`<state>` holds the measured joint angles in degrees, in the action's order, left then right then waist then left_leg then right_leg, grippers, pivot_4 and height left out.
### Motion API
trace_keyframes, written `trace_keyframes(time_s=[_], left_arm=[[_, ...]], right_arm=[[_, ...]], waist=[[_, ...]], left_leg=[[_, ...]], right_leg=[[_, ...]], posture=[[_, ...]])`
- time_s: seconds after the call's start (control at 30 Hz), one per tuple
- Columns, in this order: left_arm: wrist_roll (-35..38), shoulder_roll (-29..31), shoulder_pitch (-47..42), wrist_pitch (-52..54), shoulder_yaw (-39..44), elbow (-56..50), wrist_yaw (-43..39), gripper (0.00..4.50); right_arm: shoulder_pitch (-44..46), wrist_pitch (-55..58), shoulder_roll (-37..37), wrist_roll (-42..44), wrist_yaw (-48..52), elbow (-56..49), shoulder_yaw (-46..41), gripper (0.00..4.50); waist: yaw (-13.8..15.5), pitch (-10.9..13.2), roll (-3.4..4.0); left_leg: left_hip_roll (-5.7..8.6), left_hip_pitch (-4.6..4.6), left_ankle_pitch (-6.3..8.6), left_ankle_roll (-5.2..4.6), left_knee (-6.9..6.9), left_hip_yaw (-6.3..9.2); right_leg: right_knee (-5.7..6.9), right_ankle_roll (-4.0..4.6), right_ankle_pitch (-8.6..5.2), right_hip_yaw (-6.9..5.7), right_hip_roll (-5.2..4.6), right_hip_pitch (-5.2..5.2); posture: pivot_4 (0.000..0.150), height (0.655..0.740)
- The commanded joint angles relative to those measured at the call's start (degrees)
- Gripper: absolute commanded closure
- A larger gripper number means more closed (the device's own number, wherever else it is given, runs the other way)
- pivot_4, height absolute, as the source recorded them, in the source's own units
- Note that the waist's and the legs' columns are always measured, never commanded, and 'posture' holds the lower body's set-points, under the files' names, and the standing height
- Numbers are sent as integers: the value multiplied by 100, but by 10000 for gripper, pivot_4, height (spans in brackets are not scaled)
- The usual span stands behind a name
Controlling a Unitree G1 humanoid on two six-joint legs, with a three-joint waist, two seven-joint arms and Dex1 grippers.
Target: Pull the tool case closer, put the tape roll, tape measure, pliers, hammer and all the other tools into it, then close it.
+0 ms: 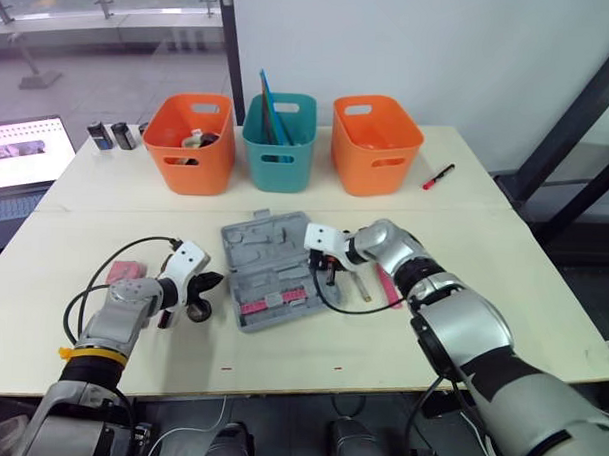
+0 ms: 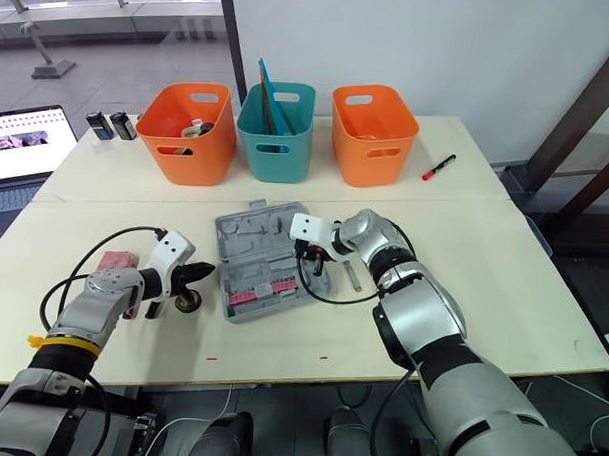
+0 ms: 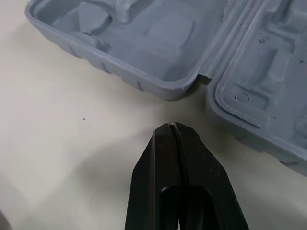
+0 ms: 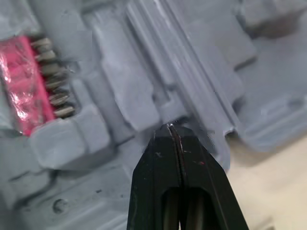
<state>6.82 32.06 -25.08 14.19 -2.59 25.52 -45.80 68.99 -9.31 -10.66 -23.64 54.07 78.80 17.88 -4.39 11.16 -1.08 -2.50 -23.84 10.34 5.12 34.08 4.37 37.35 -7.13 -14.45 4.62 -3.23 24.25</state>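
Tool case [image 1: 265,255] open, right gripper [image 4: 171,126] covering edge

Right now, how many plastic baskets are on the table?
3, in a row at the far side: the left orange basket, the teal basket in the middle, the right orange basket.

Grey tool case [image 1: 262,249], pink bit strip [image 1: 272,303]

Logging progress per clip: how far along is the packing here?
Done: the tool case lies open near the robot, a pink bit strip in it. In hand: the right gripper, shut, hovers over its tray; the left gripper, shut, points at the case's edge. Left: loose tools beside the case, a pink item by the left arm, then closing.
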Motion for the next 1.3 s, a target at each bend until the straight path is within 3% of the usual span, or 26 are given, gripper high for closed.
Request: trace_keyframes(time_s=[0.03, 0.3, 0.7, 1.07, 1.3], left_arm=[[88, 106, 86, -17, 155, -355, -71, 45000], [216, 68, 342, 313, 217, -968, -56, 45000], [253, -51, 372, 521, 243, -1146, 140, 45000], [271, 47, 285, 640, 59, -875, -379, 45000], [368, 46, 674, 703, -9, -1482, -642, 45000]], right_arm=[[343, -84, -123, -14, -267, -119, -57, 44817], [465, -125, -282, -375, -885, -60, 168, 44817], [153, 102, 55, -721, -1527, 70, 380, 44817], [-44, -139, 168, -739, 44, 68, 474, 44817], [-234, -219, 18, -570, 861, -90, 401, 44817]], waist=[[4, 1, 1], [15, 1, 2], [16, 1, 1], [-29, 0, 0], [-31, -1, -1]], left_leg=[[0, 0, 0, 0, -1, 0], [0, 0, 0, 0, -4, 1], [0, 0, 0, 0, -4, 1], [0, 4, 0, 0, -7, 1], [0, 14, 0, 0, -9, 1]], right_leg=[[0, 0, 0, 0, 0, 0], [-1, 1, 0, 0, 0, 1], [-1, 1, 0, 0, 0, 1], [-1, 0, -1, 0, 0, 0], [-2, 0, -2, 0, 0, -13]], posture=[[1500, 7364], [1500, 7364], [1500, 7364], [1500, 7364], [1500, 7364]])
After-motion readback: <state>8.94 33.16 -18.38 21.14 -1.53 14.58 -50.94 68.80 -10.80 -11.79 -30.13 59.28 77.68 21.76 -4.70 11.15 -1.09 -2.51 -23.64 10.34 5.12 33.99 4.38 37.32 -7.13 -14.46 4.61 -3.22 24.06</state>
